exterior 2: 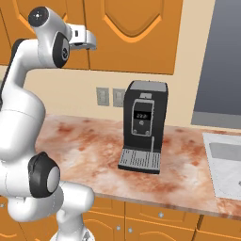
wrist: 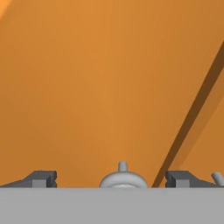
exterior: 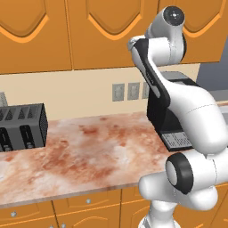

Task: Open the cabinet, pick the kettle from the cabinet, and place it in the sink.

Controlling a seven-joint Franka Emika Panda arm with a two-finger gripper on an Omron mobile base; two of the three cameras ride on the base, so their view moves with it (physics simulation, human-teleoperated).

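Hand view, lower edge: gripper (wrist: 111,178) released, dark fingertips (wrist: 41,178) spread wide with a round silver knob (wrist: 123,178) between them, untouched. A second knob tip (wrist: 217,177) peeks at lower right. Behind the knobs, the cabinet (wrist: 96,78) door face, orange-brown; a dark diagonal seam runs up to the right.

Right base view: arm bends up at left, hand at the upper left against the cabinet doors (exterior 2: 136,33), which are shut. Bench (exterior 2: 89,150) of reddish marble below. Black coffee machine (exterior 2: 143,127) stands mid-frame; sink (exterior 2: 226,164) at right edge. Kettle cannot be seen.

Left base view: black toaster (exterior: 22,127) on bench at left.
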